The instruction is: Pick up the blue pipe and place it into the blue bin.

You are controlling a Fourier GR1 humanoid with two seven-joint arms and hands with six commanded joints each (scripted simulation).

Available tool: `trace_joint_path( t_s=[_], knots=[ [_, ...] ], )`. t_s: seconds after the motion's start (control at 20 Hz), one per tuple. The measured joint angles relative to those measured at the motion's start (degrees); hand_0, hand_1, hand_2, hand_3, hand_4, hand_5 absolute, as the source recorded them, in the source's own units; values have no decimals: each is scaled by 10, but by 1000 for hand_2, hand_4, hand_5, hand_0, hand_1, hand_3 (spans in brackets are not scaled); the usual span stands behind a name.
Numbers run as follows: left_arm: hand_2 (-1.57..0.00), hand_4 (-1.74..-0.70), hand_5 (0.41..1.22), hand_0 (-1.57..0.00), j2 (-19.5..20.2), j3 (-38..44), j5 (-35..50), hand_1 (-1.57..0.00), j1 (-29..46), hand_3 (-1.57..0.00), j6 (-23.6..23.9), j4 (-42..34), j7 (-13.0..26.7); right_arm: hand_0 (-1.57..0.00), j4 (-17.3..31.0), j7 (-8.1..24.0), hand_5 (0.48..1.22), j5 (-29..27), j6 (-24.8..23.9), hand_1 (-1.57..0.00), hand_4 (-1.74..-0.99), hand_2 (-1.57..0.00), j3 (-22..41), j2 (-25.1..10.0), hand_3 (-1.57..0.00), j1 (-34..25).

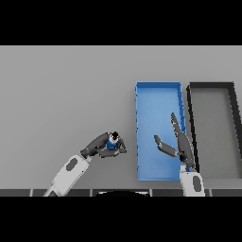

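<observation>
Pipe: small blue pipe (112, 143), pinched in curled left hand (105, 145), at nine o'clock of the blue rectangular bin (140, 132).
Right hand (177, 142): spread over bin.
Risk: shallow grip, likely slipping before bin; possible hand collision.

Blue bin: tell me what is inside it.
The blue bin shows only its bare blue floor. The right hand, fingers straight, hangs over its right part and hides the floor beneath.
</observation>
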Motion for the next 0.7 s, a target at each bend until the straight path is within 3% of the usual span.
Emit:
trace_joint_path(
  t_s=[0.15, 0.45, 0.7],
  knots=[
    [-1430, -1680, 1160, -1392, -1, -5, -8, -1421, 1, -1351, 13, 5, -32, 1, 4, 3, 602, -2, 3, 1, -1192, 1, 1, 1, 1, -10],
    [-1534, -1725, 1205, -1524, -15, -5, 6, -1532, 2, -1454, 38, -73, -34, 1, 2, -1, 604, 9, 0, 1, -1180, 1, 2, -5, 1, -4],
    [-1559, -1736, 1216, -1556, -21, -15, 13, -1558, -15, -1486, 36, -123, 11, 1, 6, -15, 601, 10, -1, 1, -1144, 1, 3, -2, 1, 1]
  ],
)
